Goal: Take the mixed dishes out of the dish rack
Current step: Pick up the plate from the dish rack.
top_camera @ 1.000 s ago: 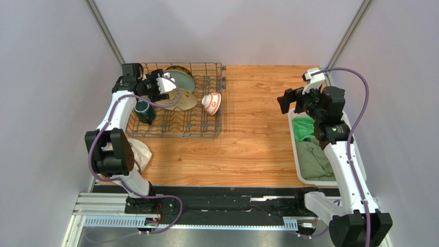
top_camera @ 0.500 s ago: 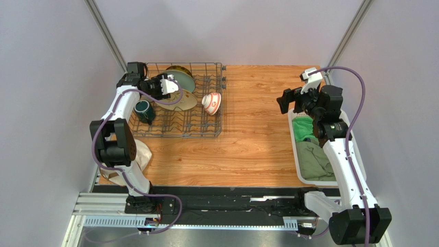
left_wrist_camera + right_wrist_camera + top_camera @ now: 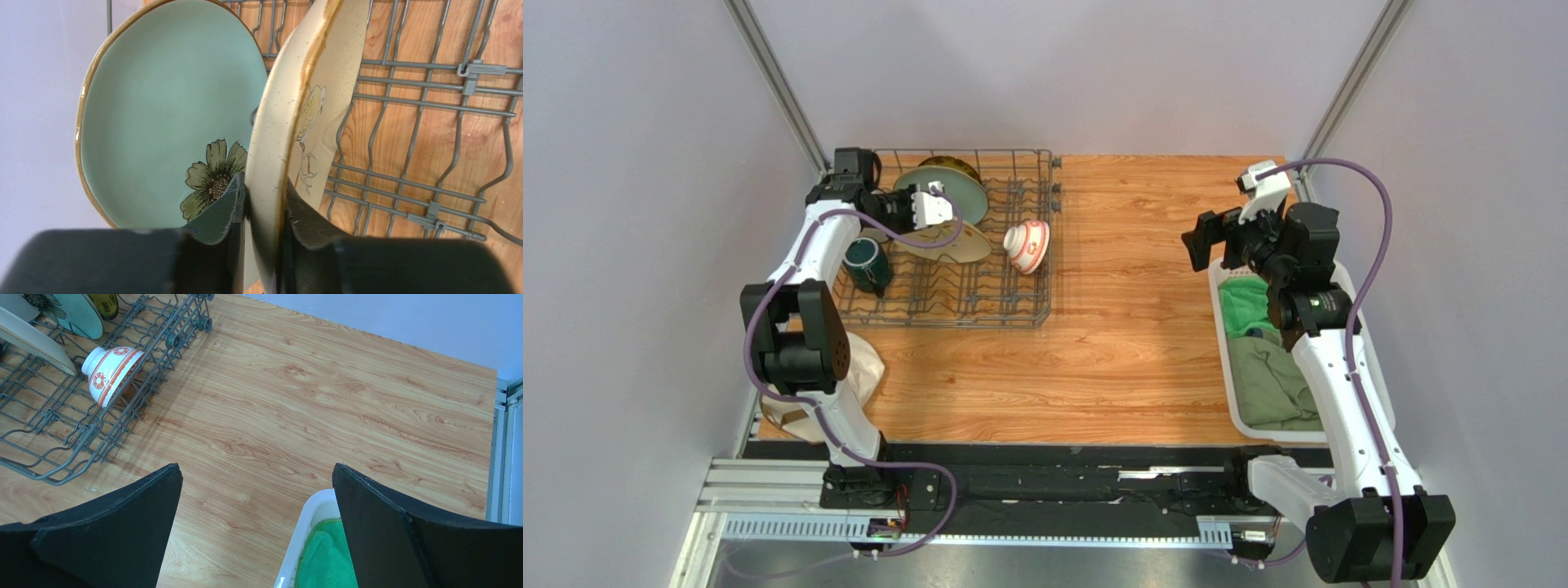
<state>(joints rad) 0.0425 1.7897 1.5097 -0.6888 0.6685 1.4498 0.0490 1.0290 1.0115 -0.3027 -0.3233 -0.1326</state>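
dish rack (image 3: 946, 300) in the table's (image 3: 1136, 343) far-left corner, inside it nearest plate (image 3: 962, 244), middle plate (image 3: 961, 192), rearmost plate (image 3: 946, 163) lined up front to back, bowl (image 3: 1026, 244) just right of them, mug (image 3: 865, 263) front-left, cloths (image 3: 1271, 380) in basket (image 3: 1231, 368) far right

My left gripper (image 3: 263, 199), matt dark plastic; cream plate (image 3: 307, 92), speckled glossy glaze; pale green flowered plate (image 3: 166, 104), smooth glaze; dish rack (image 3: 476, 68), grey coated wire; table (image 3: 319, 410), grained wood.

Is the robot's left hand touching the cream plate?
Touching. The left wrist view shows the left hand with its two fingers pressed against both faces of the cream plate at its rim, with no gap on either side.
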